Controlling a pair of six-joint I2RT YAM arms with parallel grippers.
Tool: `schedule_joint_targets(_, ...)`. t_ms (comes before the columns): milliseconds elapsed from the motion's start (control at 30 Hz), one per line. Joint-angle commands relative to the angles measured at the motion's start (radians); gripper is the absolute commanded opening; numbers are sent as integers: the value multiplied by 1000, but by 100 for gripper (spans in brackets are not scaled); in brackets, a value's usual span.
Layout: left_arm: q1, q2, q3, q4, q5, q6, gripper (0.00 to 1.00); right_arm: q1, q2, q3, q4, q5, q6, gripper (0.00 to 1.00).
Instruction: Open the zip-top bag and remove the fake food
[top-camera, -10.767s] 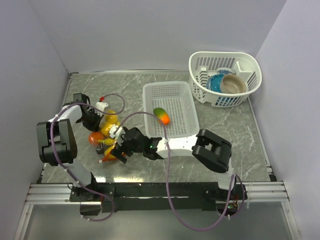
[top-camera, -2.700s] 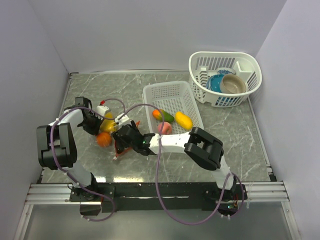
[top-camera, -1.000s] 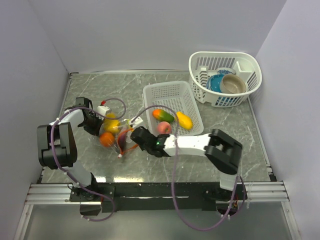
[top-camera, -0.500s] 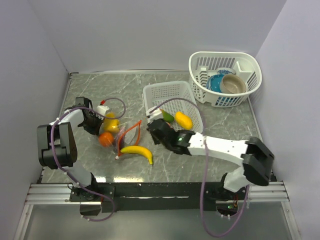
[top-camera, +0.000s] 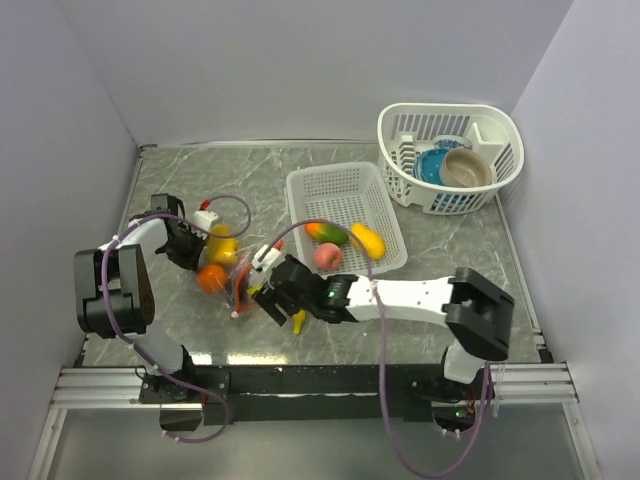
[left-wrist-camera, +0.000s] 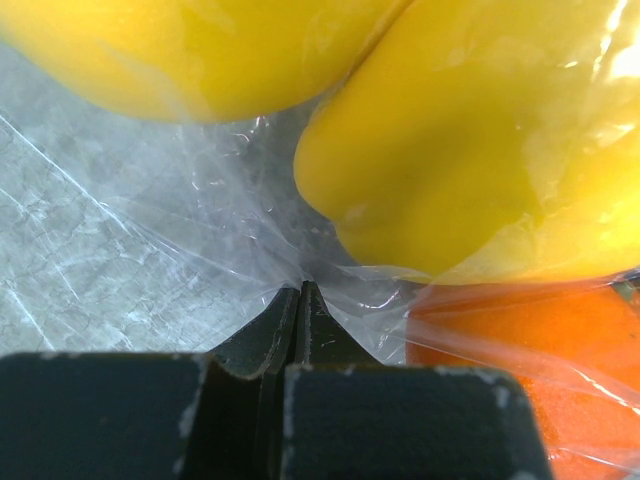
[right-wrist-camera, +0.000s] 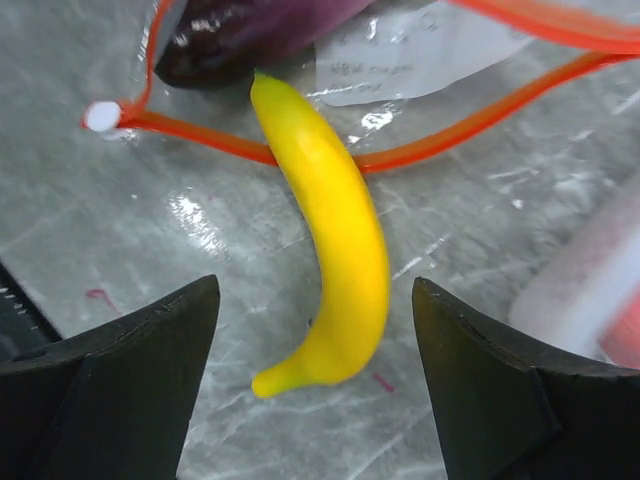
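— Entry one, the zip-top bag (top-camera: 228, 268): where is it recorded?
— On the marbled table (top-camera: 450, 262), left of the white slotted basket (top-camera: 345, 185). Its zip strip (right-wrist-camera: 470, 125) is seen parted into a loop, so the bag is entered as open, with the mouth toward the right arm.

— And the grippers?
— The left gripper (left-wrist-camera: 300, 296) is listed with jaws pressed together on a fold of clear film at the bag's far end. The right gripper (right-wrist-camera: 315, 300) is listed with fingers spread wide and nothing held, hung directly over the banana (right-wrist-camera: 330, 240).

— The fake food, by location?
— In the basket: a green-orange piece (top-camera: 327, 233), a yellow piece (top-camera: 367, 241), a pink-red piece (top-camera: 327, 257). On the table: the banana, just outside the mouth, with its upper end lying across the strip. Under the film: a lobed yellow piece (left-wrist-camera: 450, 150) and an orange piece (left-wrist-camera: 520, 345). At the mouth: a dark purple piece (right-wrist-camera: 250, 30).

— Which step is in hand?
— Removal, judged partly done. The banana is judged next: the spread fingers are to be lowered astride its middle and closed across its narrow width. The strip is to be left out of the grip, and the film is to be anchored by the left pinch.
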Motion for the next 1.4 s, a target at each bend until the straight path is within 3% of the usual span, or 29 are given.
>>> schedule_joint_targets(0,-5,-16,-1,5,5,-1,1,-7,99,79,12,-7,-47,85)
schedule_joint_targets(333,-5,-31,-10,2,12,8,1,-7,236,93,25,68,-25,75)
schedule_joint_targets(533,-5,-39,-10,-13,15,11,1,-7,211,66,55,70,-27,51)
schedule_joint_targets(567,-3,-39,1,-18,18,7,1,-8,176,63,56,73,-30,42)
schedule_joint_targets(700,-5,-53,33,-57,59,-4,1,-39,32,60,62,107,-41,25)
schedule_joint_targets(900,-5,-73,39,-67,81,-15,1,-186,-140,92,-2,105,-19,23)
schedule_joint_targets(1033,-5,-70,25,-56,80,-13,1,-275,-159,86,-26,227,11,22)
schedule_joint_targets(1133,-5,-64,18,-42,77,-15,1,-338,-122,86,-62,336,39,29)
schedule_joint_targets(1200,-6,-57,15,-34,76,-12,1,-384,-91,95,-97,380,61,40)
schedule_joint_targets(1233,-6,-56,12,-31,74,-10,1,-393,-62,99,-103,398,64,59)
schedule_joint_targets(1300,-5,-56,7,-19,70,-12,1,-403,-36,107,-122,496,77,82)
schedule_joint_targets(1333,-5,-54,5,-19,68,-12,1,-404,-21,113,-128,527,84,100)
schedule_joint_targets(1367,-5,-56,4,-18,68,-13,1,-403,-18,115,-132,568,88,100)
